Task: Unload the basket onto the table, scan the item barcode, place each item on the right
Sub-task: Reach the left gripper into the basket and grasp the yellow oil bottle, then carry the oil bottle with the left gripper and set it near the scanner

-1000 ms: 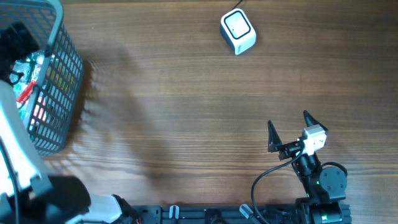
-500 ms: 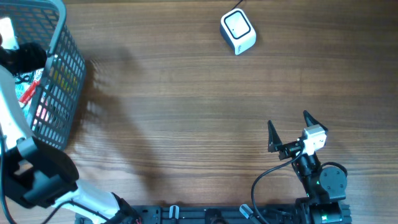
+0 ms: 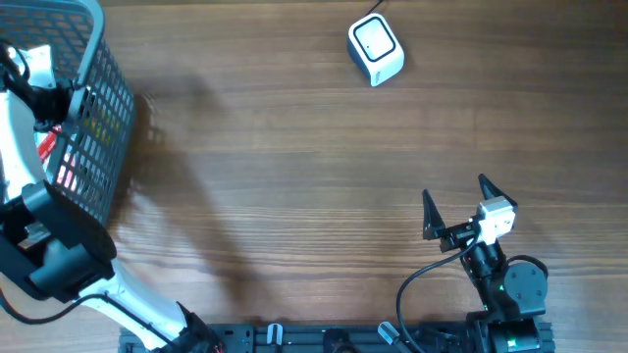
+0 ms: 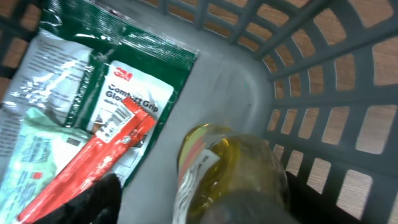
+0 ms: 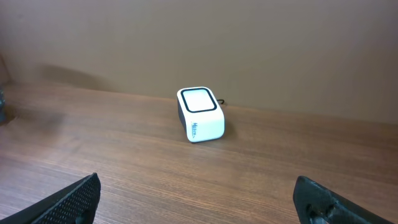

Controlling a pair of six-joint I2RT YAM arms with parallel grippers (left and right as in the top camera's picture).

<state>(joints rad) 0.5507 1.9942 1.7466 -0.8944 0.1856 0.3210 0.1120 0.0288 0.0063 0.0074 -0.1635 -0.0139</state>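
Barely begun: left gripper (image 4: 202, 202) is hanging spread around the yellow bottle (image 4: 230, 168) in the upper-left basket (image 3: 103, 108); right gripper (image 3: 454, 186) gaping, scanner (image 3: 375, 49) unused.

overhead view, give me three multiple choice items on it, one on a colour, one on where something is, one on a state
1. What colour is the basket?
A. red
B. grey
C. white

2. Where is the scanner?
A. inside the basket
B. on the bare table near the top edge, right of centre
C. at the bottom left corner

3. What state is the right end effector in?
A. shut on the scanner
B. shut on nothing
C. open and empty

Answers:
1 B, its mesh walls show grey.
2 B, it stands alone on the wood, far from the basket.
3 C, its fingers stand wide apart with only wood between them.
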